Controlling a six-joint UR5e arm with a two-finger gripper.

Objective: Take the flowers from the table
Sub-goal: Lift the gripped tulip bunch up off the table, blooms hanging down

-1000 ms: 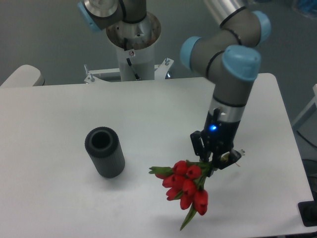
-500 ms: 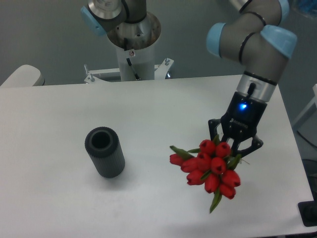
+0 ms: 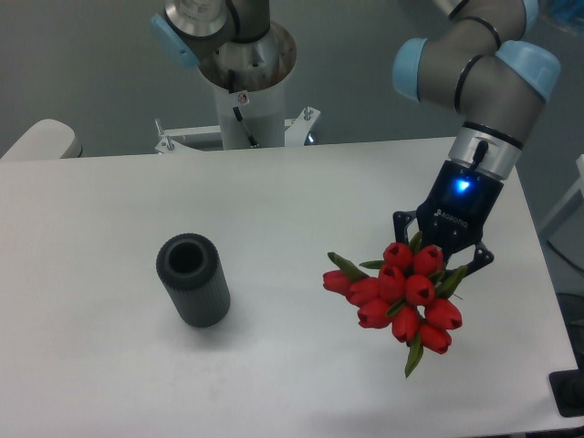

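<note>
Over on the left side of the white table there's a dark grey ribbed cylinder vase, standing upright with its open mouth facing up, roughly at the 9 o'clock side of everything else, and it's well apart from me. Behind it, at about 12 o'clock from the vase, is my white mounting pedestal, just past the far edge of the table, with a metal bracket at its foot. Moving right, you hit the flowers: a tight bunch of red tulips with green leaves poking out, one leaf pointing out toward 9 o'clock and one long leaf hanging down toward 6 o'clock. They look lifted clear of the tabletop rather than lying on it, over the right part of the table near the front right corner. My gripper is right there at about 1 o'clock from the blooms, black fingers closed around the stems, so I'm clamped on the bunch, though the stems themselves are mostly hidden behind the flower heads. There's a blue light glowing on my wrist just above the fingers, and my arm with its light blue joint caps runs up and off the top right.
</note>
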